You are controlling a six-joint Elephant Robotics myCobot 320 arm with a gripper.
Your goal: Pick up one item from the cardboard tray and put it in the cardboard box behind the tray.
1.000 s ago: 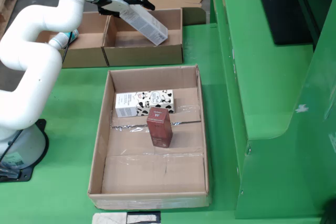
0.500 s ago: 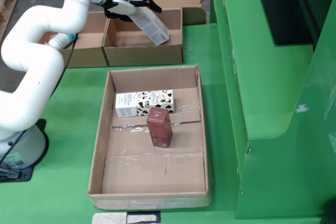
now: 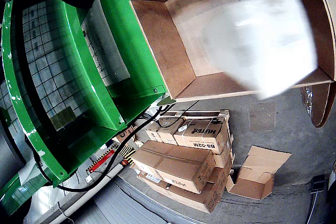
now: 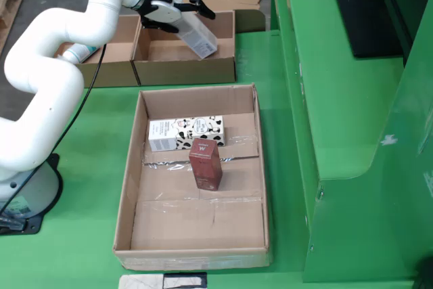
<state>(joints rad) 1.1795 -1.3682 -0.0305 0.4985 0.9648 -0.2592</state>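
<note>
At upper left of the fixed view, the gripper (image 4: 181, 6) is clamped on a white carton (image 4: 197, 35), tilted above the box (image 4: 185, 65) behind the tray (image 4: 258, 167). Two cartons lie in the tray: a spotted one (image 4: 186, 131) and a red one (image 4: 205, 162), touching.

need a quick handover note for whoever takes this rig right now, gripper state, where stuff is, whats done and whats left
Gripper: fingers look spread, a white item right at them over the cardboard box behind the tray; it is released and dropping.
The wrist view shows the white item as a blur above the box's bare floor.
Cardboard tray: a white patterned box and a dark red box remain inside.
Done: item lifted and carried over the box.
Left: confirm the item lands inside the box, then pull the arm clear.
</note>
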